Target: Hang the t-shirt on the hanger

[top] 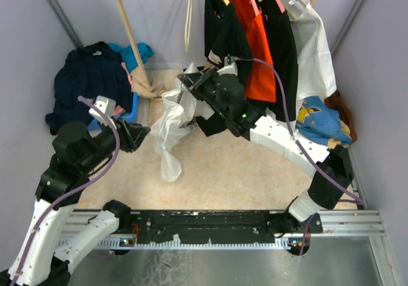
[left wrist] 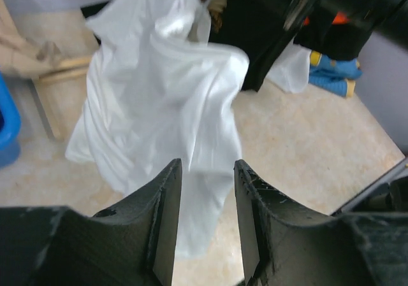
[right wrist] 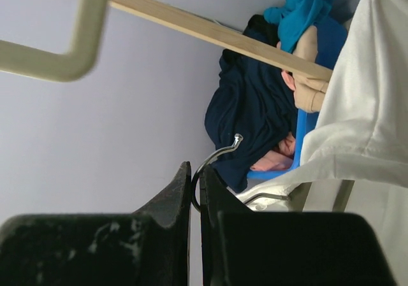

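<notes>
Pinching the hanger [right wrist: 223,149] in my right tool [right wrist: 196,171], left tool [left wrist: 207,165] parted and empty, I judged the t-shirt [left wrist: 159,95] mostly hung.

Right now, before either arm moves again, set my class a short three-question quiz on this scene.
1. True or false: the left gripper is clamped on the t-shirt.
2. What is the right gripper pinching? A: the hanger's wire hook. B: the wooden rail. C: a blue bin.
3. Fill in: seen from above, the heap of dark navy clothes lies at the far ___ corner of the table.
Key: 1 false, its jaws stand open and apart from the cloth; 2 A; 3 left.
</notes>
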`<state>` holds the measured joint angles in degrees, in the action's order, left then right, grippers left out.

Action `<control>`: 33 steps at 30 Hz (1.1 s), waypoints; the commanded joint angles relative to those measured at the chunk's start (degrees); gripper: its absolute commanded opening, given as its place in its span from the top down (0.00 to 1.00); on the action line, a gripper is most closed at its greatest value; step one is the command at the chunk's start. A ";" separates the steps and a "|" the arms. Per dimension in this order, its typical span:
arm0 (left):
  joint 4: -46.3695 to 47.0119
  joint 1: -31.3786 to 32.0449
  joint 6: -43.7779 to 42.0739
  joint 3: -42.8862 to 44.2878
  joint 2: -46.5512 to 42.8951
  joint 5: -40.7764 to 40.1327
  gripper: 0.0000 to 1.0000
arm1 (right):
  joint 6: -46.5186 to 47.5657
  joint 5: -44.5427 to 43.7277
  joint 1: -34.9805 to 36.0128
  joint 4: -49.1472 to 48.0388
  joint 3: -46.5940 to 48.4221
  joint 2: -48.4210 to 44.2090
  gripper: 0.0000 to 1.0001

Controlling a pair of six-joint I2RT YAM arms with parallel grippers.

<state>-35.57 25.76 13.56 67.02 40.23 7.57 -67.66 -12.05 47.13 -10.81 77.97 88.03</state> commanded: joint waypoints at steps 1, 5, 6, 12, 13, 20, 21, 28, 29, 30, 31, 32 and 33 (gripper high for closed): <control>-5.31 0.17 4.03 -6.11 -5.38 1.02 0.55 | 4.73 -2.93 0.24 -3.22 8.27 -2.20 1.00; -5.44 0.19 6.30 -9.90 -7.32 4.32 0.42 | 5.76 -3.83 0.24 -1.56 11.88 -0.03 1.00; -5.47 0.17 6.51 -10.45 -7.42 4.68 0.40 | 5.89 -3.98 0.24 -1.32 12.55 0.49 1.00; -5.29 0.22 7.48 -12.50 -6.59 3.80 0.24 | 5.58 -4.37 0.24 -0.23 15.08 3.31 1.00; -5.12 0.21 7.73 -12.57 -6.26 3.73 0.20 | 5.48 -4.37 0.24 -0.05 15.36 3.68 1.00; -2.05 0.21 8.14 -15.30 -4.39 -1.69 0.10 | 4.24 -4.29 0.15 -1.10 13.45 3.78 1.00; -1.59 0.17 8.26 -15.79 -4.15 -2.60 0.10 | 4.06 -4.37 0.15 -1.22 13.06 3.56 1.00; 2.52 0.66 9.62 -19.85 -3.08 -5.32 0.11 | 3.28 -4.18 -0.03 -1.58 12.18 3.58 1.00; 3.35 0.97 9.94 -20.33 -3.10 -5.62 0.11 | 3.24 -4.09 -0.05 -1.71 12.20 3.61 1.00; 4.12 1.18 10.17 -20.65 -3.12 -5.90 0.12 | 3.19 -4.11 -0.01 -1.75 12.18 3.70 1.00; 4.78 1.42 10.44 -20.85 -3.14 -6.12 0.12 | 3.11 -4.10 -0.02 -1.76 12.20 3.71 1.00; 5.72 1.70 10.77 -21.13 -3.21 -6.16 0.12 | 2.99 -4.03 -0.02 -1.80 12.12 3.73 1.00; 6.79 1.96 10.98 -21.48 -3.30 -5.97 0.12 | 2.95 -4.03 -0.03 -1.92 11.99 3.77 1.00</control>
<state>-34.70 26.74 22.96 46.41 37.50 2.98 -63.66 -14.76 47.09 -7.22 89.62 93.08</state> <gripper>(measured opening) 0.882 0.027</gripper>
